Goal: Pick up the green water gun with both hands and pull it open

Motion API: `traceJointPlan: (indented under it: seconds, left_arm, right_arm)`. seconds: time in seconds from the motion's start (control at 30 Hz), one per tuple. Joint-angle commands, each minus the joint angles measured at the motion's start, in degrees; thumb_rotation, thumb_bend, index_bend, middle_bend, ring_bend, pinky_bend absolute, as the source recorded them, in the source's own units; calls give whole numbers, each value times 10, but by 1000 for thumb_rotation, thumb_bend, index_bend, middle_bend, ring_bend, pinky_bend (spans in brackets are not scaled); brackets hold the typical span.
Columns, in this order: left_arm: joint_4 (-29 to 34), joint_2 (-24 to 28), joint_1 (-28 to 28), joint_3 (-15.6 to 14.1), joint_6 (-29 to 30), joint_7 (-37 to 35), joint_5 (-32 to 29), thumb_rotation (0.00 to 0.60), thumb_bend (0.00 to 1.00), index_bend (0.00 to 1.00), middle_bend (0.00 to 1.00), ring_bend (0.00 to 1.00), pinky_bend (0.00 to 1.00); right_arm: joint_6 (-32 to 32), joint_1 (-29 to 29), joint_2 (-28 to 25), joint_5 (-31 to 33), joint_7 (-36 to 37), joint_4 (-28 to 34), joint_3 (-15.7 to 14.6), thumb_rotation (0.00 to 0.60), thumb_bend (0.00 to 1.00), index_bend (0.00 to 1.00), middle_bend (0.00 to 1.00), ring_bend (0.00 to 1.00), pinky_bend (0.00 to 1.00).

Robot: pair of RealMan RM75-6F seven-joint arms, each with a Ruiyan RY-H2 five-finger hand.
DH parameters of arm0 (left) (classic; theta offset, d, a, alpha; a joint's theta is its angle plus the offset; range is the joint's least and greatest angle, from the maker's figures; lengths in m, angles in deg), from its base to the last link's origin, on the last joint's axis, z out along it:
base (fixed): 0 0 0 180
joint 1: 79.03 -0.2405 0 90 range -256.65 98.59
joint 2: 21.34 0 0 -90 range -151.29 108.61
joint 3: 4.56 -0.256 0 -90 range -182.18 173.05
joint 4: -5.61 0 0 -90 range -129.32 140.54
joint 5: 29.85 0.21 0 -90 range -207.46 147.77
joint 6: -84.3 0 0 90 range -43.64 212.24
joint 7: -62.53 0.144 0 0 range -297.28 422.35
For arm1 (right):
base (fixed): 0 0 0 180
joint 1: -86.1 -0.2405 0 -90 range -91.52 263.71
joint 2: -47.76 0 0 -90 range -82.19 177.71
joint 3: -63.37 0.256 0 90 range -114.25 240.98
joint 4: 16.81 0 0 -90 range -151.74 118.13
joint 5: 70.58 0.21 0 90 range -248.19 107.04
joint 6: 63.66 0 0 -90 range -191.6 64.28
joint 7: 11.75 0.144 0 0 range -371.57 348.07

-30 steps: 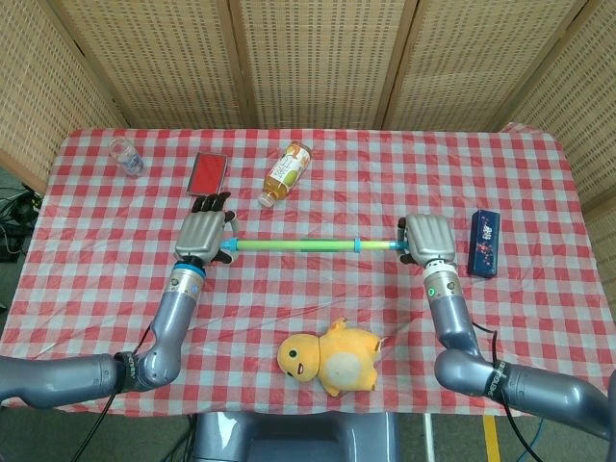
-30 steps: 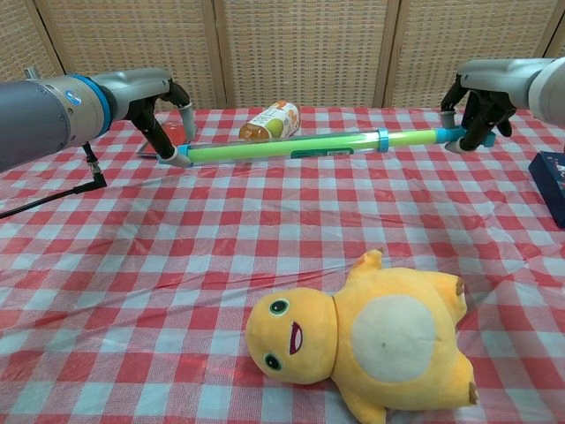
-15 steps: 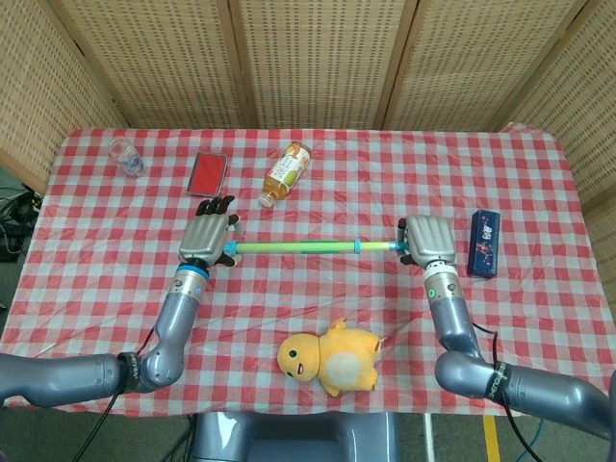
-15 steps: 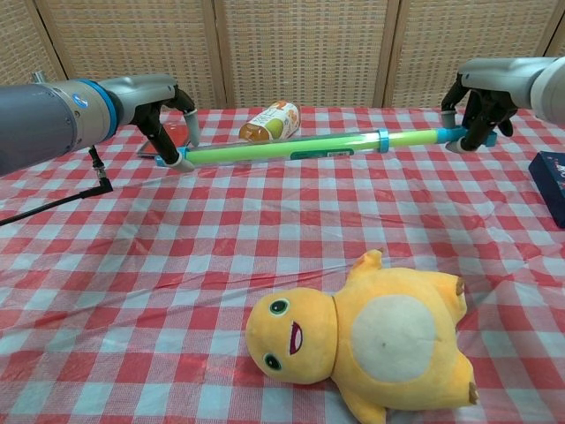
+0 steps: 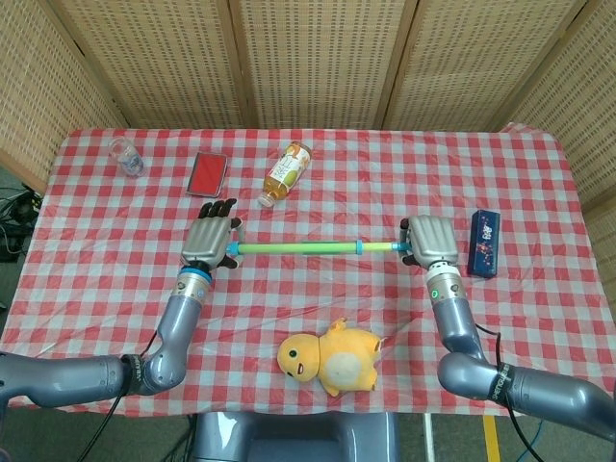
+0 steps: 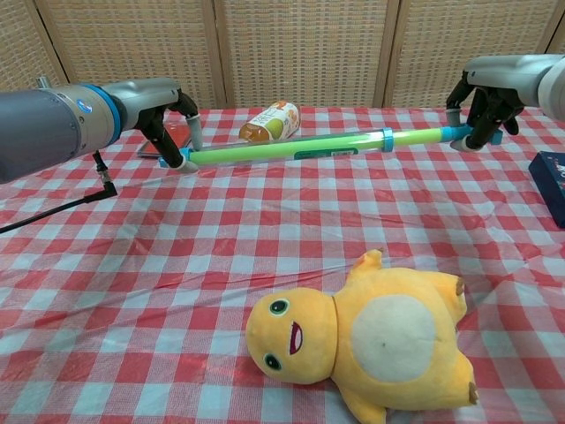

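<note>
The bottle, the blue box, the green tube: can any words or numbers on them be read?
None can be read.
Bottle: label printed, too blurred.
Blue box: white marks, too small.
Green water gun: dark strip, illegible.
Red card: no text visible.

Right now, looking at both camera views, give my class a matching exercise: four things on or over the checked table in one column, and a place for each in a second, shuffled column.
Things
1. green water gun
2. yellow plush toy
3. red card
4. dark blue box

Places
A. flat near the table's far left
B. just beyond the right hand
C. held at its ends by the left hand and right hand
D. lying at the near edge, centre

Pairs: 1-C, 2-D, 3-A, 4-B
</note>
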Motion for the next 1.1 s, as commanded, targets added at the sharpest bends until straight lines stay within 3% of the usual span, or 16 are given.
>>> traceJointPlan:
  seconds: [0.03, 0.33, 0.73, 1.1]
  left_arm:
    - [5, 2, -3, -2, 4, -2, 4, 600, 356, 531, 0, 0, 0]
    - [43, 30, -23, -12, 22, -10, 20, 600, 361, 537, 0, 0, 0]
    - [117, 112, -85, -38, 55, -48, 69, 600, 361, 537, 0, 0, 0]
    - [146, 176, -131, -61, 65, -73, 106, 600, 361, 526, 0, 0, 0]
  right_arm:
    - [0, 1, -2, 1, 0, -1, -1, 600, 585, 767, 1000, 1000, 709]
    - [-4, 7, -12, -1, 6, -3, -3, 600, 585, 769, 1000, 1000, 709]
    - [-14, 24, -17, -11, 17, -20, -12, 600, 585, 770, 1000, 1000, 709]
    - [-34, 38, -11, -19, 17, -40, -16, 600, 585, 771, 1000, 1000, 709]
